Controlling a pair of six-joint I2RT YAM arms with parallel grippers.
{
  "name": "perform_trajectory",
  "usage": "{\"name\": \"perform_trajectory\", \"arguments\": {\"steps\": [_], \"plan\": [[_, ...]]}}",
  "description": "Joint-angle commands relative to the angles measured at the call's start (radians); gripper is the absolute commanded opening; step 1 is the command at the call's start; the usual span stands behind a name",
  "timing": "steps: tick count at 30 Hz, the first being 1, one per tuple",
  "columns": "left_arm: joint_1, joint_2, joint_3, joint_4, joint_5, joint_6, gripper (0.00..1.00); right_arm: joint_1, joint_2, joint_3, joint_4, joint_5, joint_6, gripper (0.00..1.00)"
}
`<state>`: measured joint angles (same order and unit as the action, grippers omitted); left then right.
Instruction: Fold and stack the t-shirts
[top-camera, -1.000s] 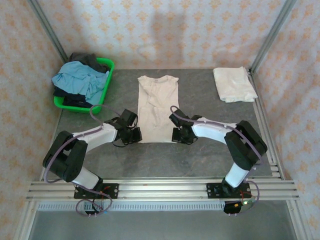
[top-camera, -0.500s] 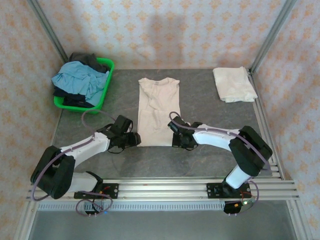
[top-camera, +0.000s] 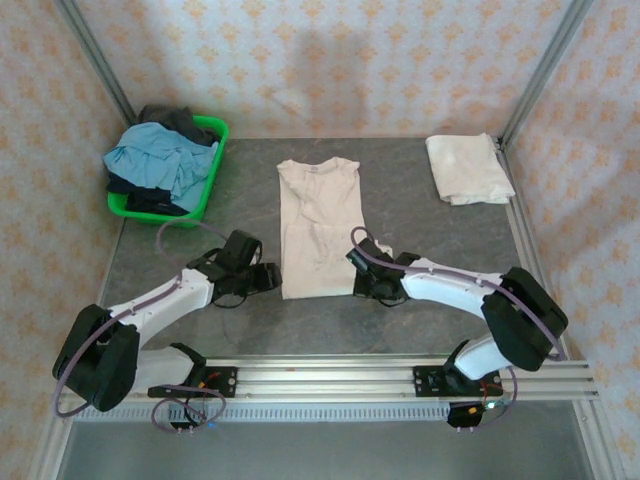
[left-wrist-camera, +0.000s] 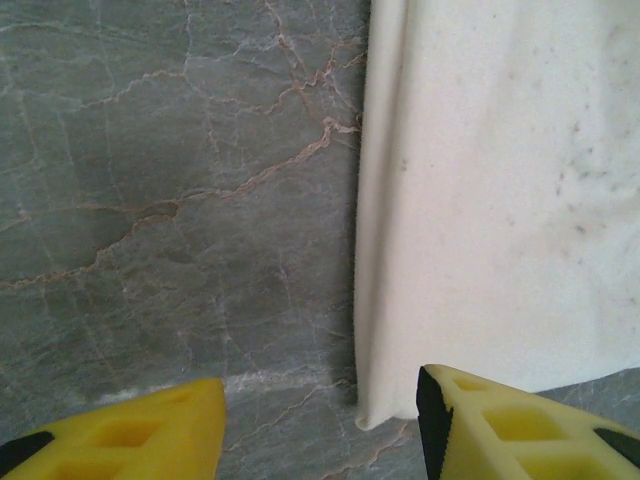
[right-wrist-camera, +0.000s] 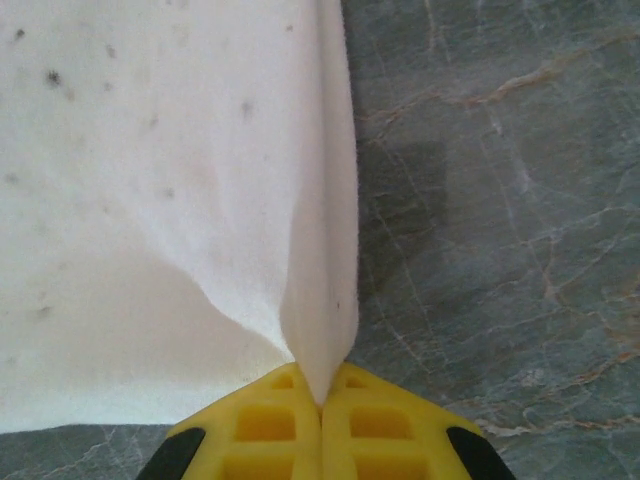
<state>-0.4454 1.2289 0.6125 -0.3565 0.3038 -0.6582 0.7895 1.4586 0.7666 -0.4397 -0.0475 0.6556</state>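
A cream t-shirt (top-camera: 318, 225), folded lengthwise into a narrow strip, lies flat at mid-table with its collar to the back. My left gripper (top-camera: 272, 278) is open beside the shirt's near left corner. In the left wrist view the yellow fingers (left-wrist-camera: 520, 430) stand apart around that corner of the t-shirt (left-wrist-camera: 500, 200), which rests on the table. My right gripper (top-camera: 362, 284) is at the near right corner. It (right-wrist-camera: 320, 400) is shut on a raised pinch of the t-shirt's (right-wrist-camera: 150, 200) right edge. A second cream t-shirt (top-camera: 468, 168) lies folded at the back right.
A green basket (top-camera: 218, 160) at the back left holds a light blue garment (top-camera: 160, 160) and dark ones. The grey marble table (top-camera: 420, 220) is bare between the two shirts. Metal rails (top-camera: 330, 378) run along the near edge, and frame posts stand at the back corners.
My left gripper has opened and let go of the shirt's near left corner. Both arms have drawn a little nearer, and the shirt's near end has slid that way with the right gripper.
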Motion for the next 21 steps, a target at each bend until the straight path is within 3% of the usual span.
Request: {"name": "perform_trajectory", "arguments": {"steps": [1, 9, 14, 21], "plan": [[-0.004, -0.049, -0.016, -0.05, -0.044, 0.009, 0.56, 0.007, -0.028, -0.019, -0.004, 0.054, 0.023, 0.0], [-0.004, -0.073, -0.046, -0.023, -0.016, -0.028, 0.58, 0.007, -0.046, -0.029, -0.022, 0.061, 0.033, 0.0], [-0.13, -0.06, -0.046, 0.027, -0.068, -0.093, 0.59, 0.007, -0.027, -0.032, -0.019, 0.04, 0.041, 0.0], [-0.188, 0.076, -0.062, 0.141, -0.068, -0.14, 0.59, 0.007, -0.002, -0.028, -0.021, 0.031, 0.041, 0.0]]}}
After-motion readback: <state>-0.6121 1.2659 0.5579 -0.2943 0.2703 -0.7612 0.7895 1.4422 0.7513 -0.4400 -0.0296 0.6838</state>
